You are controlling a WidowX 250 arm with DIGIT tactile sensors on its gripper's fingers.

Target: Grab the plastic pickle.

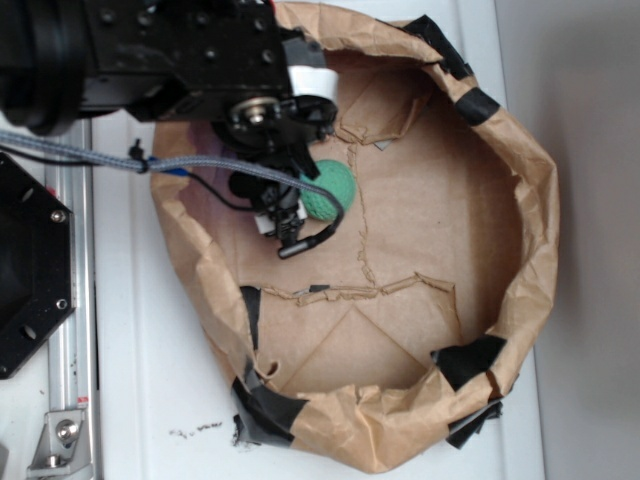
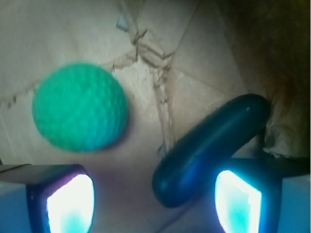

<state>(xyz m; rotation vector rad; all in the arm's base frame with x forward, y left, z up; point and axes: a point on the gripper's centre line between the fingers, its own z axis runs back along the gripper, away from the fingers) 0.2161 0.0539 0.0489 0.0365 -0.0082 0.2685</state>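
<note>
The plastic pickle (image 2: 209,150) is a dark glossy oblong lying slantwise on the brown paper. Its lower end sits between my fingers, close to the right pad (image 2: 238,201). My gripper (image 2: 155,204) is open, with a wide gap between that end and the left pad (image 2: 70,204). In the exterior view the gripper (image 1: 282,215) hangs low inside the paper-lined basin. The pickle (image 1: 303,241) is hidden there behind the arm and gripper. A light green dimpled ball (image 2: 80,107) lies apart from the pickle, and in the exterior view the ball (image 1: 333,188) is just right of the gripper.
The crumpled brown paper wall (image 1: 530,230), patched with black tape, rings the basin. Torn seams cross the paper floor (image 1: 400,290). A braided cable (image 1: 100,155) runs from the arm across the left rim. A black mount and metal rail (image 1: 40,260) stand at the left.
</note>
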